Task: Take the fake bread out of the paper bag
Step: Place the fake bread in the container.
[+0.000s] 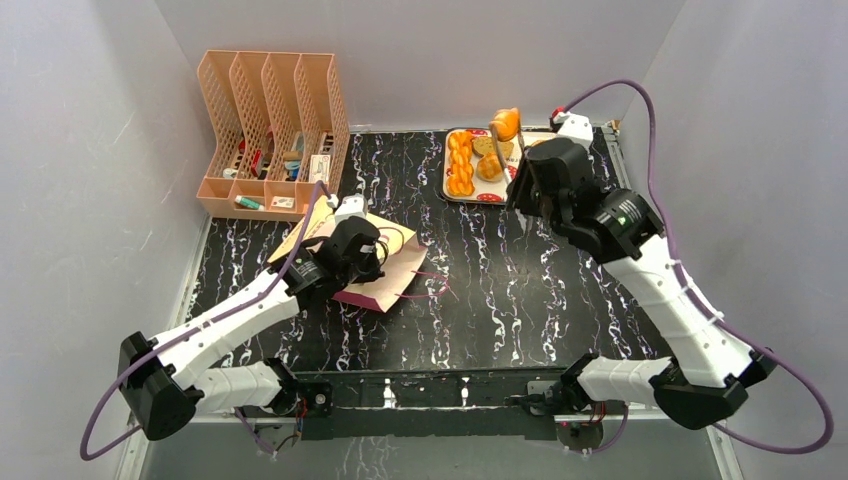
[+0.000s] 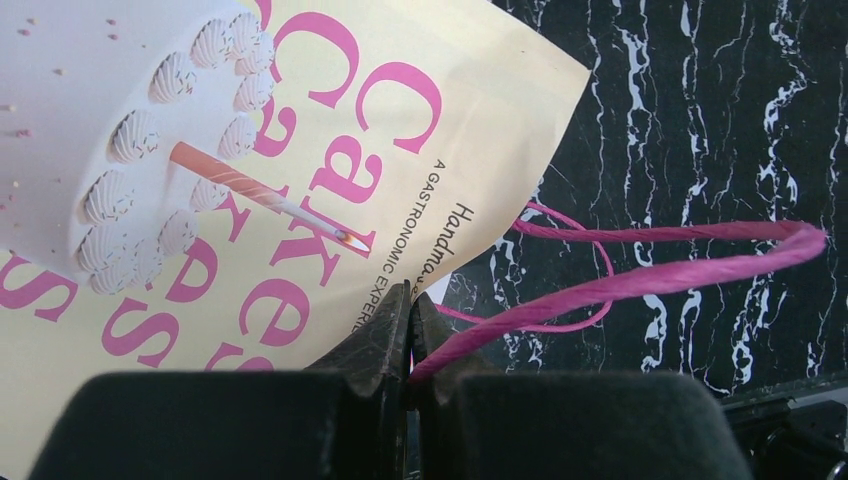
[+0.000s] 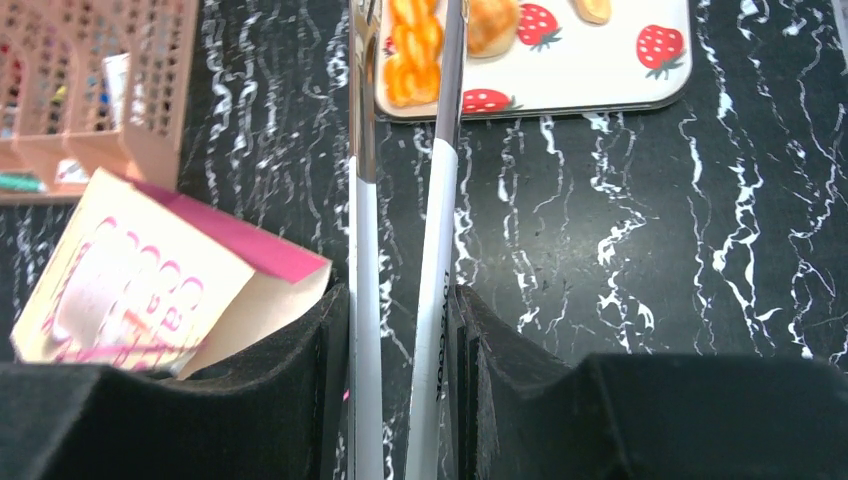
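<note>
The left gripper [image 2: 410,305] is pinching one of two magenta cord handles [image 2: 650,275] of the one paper bag [image 2: 460,120] lying on the table [image 1: 500,290], while the right gripper [image 3: 400,300] is clamping one pair of tongs [image 1: 497,140] holding one golden pastry [image 1: 507,122] above the strawberry tray [image 3: 620,85], where four more fake bread pieces [image 1: 460,163] are lying.

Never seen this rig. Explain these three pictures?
The machine: a white left arm and right arm, each ending in a two-finger gripper. One picture looks down from above; the other two come from wrist cameras. On the black marbled table are a cream paper bag with pink "Cakes" lettering, a peach plastic file rack and a strawberry-print tray of glossy orange toy bread. The left gripper is shut on the bag's edge by its magenta cord handle. The right gripper grips metal tongs with white handles, apparently holding one pastry above the tray.
</note>
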